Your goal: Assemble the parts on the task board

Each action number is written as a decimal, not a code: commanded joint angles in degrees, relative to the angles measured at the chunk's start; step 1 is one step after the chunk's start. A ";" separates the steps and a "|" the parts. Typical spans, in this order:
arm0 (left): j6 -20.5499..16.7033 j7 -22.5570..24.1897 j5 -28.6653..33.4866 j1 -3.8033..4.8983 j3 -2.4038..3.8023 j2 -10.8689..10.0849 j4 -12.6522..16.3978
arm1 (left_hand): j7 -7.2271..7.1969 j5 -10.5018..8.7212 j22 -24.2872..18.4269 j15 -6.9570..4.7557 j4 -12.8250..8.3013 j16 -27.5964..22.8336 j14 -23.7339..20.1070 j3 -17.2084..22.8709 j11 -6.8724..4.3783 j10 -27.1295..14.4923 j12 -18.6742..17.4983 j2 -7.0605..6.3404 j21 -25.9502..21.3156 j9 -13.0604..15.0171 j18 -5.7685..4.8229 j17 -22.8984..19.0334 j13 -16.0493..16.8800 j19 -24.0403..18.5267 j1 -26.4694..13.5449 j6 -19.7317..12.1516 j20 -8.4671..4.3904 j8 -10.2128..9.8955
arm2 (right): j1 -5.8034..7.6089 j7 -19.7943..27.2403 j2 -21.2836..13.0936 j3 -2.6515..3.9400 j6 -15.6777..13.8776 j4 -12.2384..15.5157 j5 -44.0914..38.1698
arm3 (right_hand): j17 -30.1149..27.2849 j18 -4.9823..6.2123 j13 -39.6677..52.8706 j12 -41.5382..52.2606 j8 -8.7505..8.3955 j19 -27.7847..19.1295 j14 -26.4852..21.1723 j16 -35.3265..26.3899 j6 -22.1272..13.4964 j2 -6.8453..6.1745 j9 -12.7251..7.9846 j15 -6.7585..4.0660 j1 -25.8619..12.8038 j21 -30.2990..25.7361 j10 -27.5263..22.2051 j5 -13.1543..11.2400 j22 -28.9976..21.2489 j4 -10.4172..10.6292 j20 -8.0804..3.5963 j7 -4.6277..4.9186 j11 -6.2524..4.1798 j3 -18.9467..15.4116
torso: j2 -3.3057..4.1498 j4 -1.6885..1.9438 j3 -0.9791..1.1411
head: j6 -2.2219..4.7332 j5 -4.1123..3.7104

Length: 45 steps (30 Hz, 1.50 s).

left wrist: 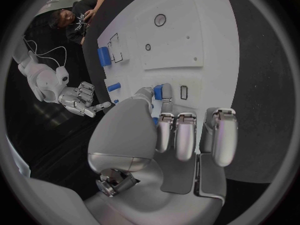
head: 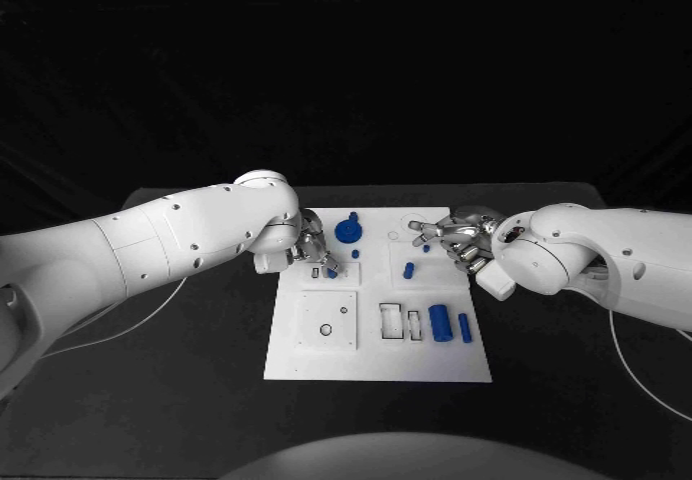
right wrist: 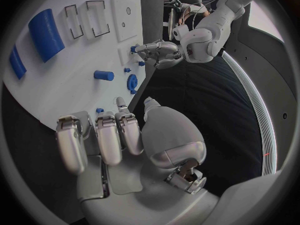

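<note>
In the head view the left arm is reaching in from the left edge, its left hand [head: 315,252] sitting over the upper left corner of the task board [head: 378,368], the white plate lying in the middle of the black table [head: 173,400]. The left wrist view shows this hand [left wrist: 169,130] pinching a small blue part [left wrist: 158,91] between thumb and a fingertip, right beside a small rectangular slot [left wrist: 184,92], while the other fingers are hanging curled and apart from it. Just right of the hand in the head view, a blue gear-like part [head: 348,232] is standing on the board's upper area, with a tiny blue peg [head: 392,236] beside it. A short blue cylinder [head: 410,269] is standing further right, near the middle of the upper half. Lower down, a raised white square panel [head: 327,320] is occupying the lower left of the board, two outlined rectangular pockets [head: 392,320] are sitting at centre, and a large blue block [head: 440,323] and a slimmer blue bar [head: 464,327] are lying side by side to their right. At the upper right corner the right hand [head: 459,240] is hovering over the board edge; from the right wrist view [right wrist: 119,135] its fingers are bending loosely and seem to be holding nothing, though the fingertips are partly hidden
</note>
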 commanded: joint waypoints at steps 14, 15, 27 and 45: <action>0.09 -0.76 -1.02 -0.02 -0.01 0.19 0.00 | 0.50 -6.29 15.09 0.57 0.07 0.15 6.17 -3.49 0.81 6.07 0.14 0.81 0.14 -0.54 -0.87 15.09 15.08 6.03 -5.88 0.12 0.21 -1.27 | -0.04 -0.08 0.02 -0.01 0.96 0.10 -0.04 | 15.09 -0.38 15.09 0.22 0.03 6.00 6.07 0.23 -0.46 0.65 0.05 0.45 0.03 0.26 6.01 -0.15 15.09 -0.03 0.23 0.13 0.44 -0.21 | 0.02 0.01 0.02 | 0.16 -0.05; 0.08 -0.73 -1.04 -0.03 -0.01 0.20 -0.03 | 0.50 -6.30 15.09 0.57 0.07 0.15 6.17 -3.49 0.81 6.07 0.14 0.82 0.14 -0.54 -0.87 15.09 15.08 6.03 -5.89 0.12 0.21 -1.27 | -0.04 -0.08 0.02 -0.01 0.96 0.10 -0.04 | 15.09 -0.38 15.09 0.22 0.03 6.00 6.07 0.23 -0.46 0.65 0.05 0.45 0.03 0.26 6.01 -0.15 15.09 -0.03 0.23 0.13 0.44 -0.21 | 0.02 0.01 0.03 | 0.14 -0.05; -0.21 -0.18 -1.08 -0.12 -0.02 0.16 -0.20 | 0.63 -6.90 15.09 0.66 0.14 0.15 6.17 -4.48 0.92 6.07 0.14 1.27 0.14 -0.55 -0.87 15.09 15.08 6.03 -7.54 0.22 0.28 -1.46 | -0.05 -0.19 0.03 -0.01 1.01 0.04 -0.04 | 15.09 -0.38 15.09 0.22 0.03 6.00 6.07 0.23 -0.46 0.65 0.05 0.45 0.03 0.26 6.01 -0.15 15.09 -0.03 0.23 0.13 0.44 -0.21 | -0.01 0.01 -0.01 | 0.22 -0.17; -0.99 0.05 -0.96 0.19 0.31 -0.52 0.23 | 0.46 -10.54 15.09 0.64 0.19 0.15 6.17 -8.67 0.82 6.07 0.14 0.17 0.14 1.25 -0.87 15.09 15.08 6.03 -18.44 1.98 0.42 -0.43 | -0.25 -0.34 0.33 -0.02 1.27 -0.37 -0.04 | 15.09 -0.38 15.09 0.22 0.03 6.00 6.07 0.23 -0.46 0.65 0.05 0.45 0.03 0.26 6.01 -0.15 15.09 -0.03 0.23 0.13 0.44 -0.21 | -0.08 -0.06 0.04 | 1.09 -0.24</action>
